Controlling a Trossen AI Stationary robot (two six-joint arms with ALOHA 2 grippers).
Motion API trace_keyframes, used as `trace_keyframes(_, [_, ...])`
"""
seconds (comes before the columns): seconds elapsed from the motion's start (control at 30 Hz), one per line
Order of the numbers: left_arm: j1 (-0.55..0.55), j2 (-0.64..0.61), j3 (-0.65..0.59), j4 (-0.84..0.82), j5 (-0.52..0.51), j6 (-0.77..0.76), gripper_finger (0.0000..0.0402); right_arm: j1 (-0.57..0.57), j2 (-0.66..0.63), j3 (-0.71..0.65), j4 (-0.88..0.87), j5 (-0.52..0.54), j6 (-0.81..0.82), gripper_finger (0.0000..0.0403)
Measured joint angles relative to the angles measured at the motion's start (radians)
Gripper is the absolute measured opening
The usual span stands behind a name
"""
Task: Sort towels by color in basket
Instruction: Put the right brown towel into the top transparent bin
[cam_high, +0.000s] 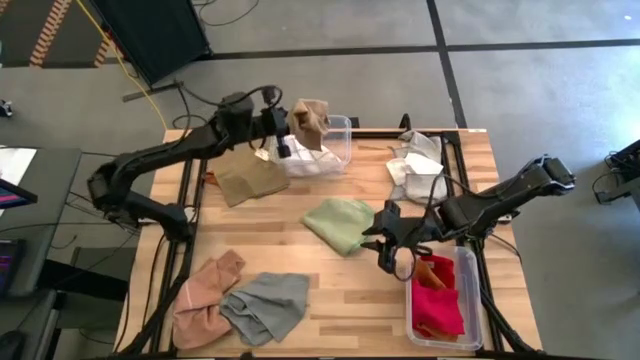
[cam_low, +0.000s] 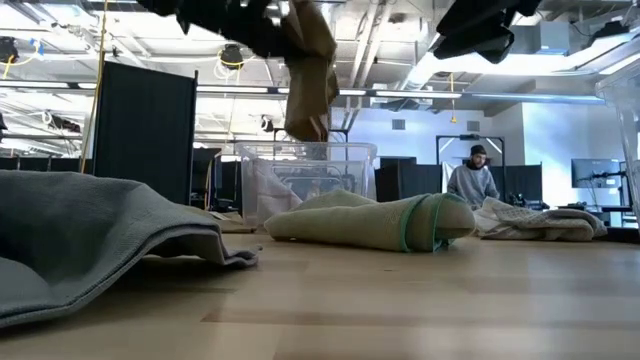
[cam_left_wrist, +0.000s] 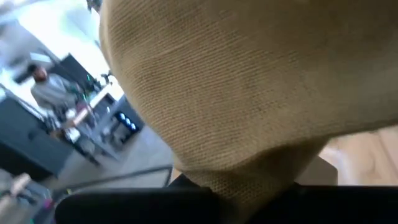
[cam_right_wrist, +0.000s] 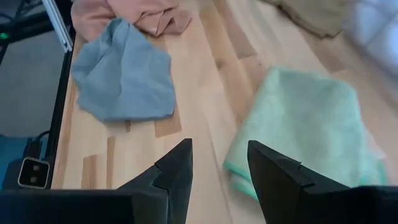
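Overhead, the left pincer is clamped on a tan towel, which hangs above the clear bin at the far edge of the desk; white cloth lies inside that bin. A second tan towel lies flat just beside the bin. The right pincer hovers with its fingers parted and nothing between them, between the light green towel and a second clear bin holding a red towel and a rust-orange towel. White checked towels lie heaped at the far right, and a pink towel and a grey towel touch each other at the near left.

From desk level, the tan towel dangles straight down over the clear bin, not touching it. The light green towel sits folded mid-desk, and the grey towel fills the near left. A person stands in the room beyond.

At the left wrist, the tan towel fills the upper middle and right; the fingers are hidden under it.

At the right wrist, the right pincer shows a moderate gap, holding nothing, above bare wood beside the light green towel. The grey towel and pink towel lie farther off.
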Motion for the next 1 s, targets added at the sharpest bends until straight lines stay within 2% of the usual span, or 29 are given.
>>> trace_keyframes(0.23, [0.093, 0.161, 0.000, -0.007, 0.027, -0.064, 0.0011, 0.044, 0.054, 0.000, 0.034, 0.001, 0.013, 0.0180])
trace_keyframes(0.47, [0.120, 0.309, 0.003, -0.062, 0.027, -0.075, 0.0012, 0.071, 0.062, -0.001, 0.051, 0.038, 0.014, 0.0179])
trace_keyframes(0.8, [0.118, 0.488, 0.245, -0.500, 0.021, 0.003, 0.0015, 0.069, 0.061, 0.000, 0.053, 0.098, -0.019, 0.0179])
trace_keyframes(1.0, [0.118, 0.559, 0.369, -0.650, 0.012, 0.016, 0.0034, 0.040, 0.061, 0.000, 0.051, 0.109, -0.057, 0.0179])
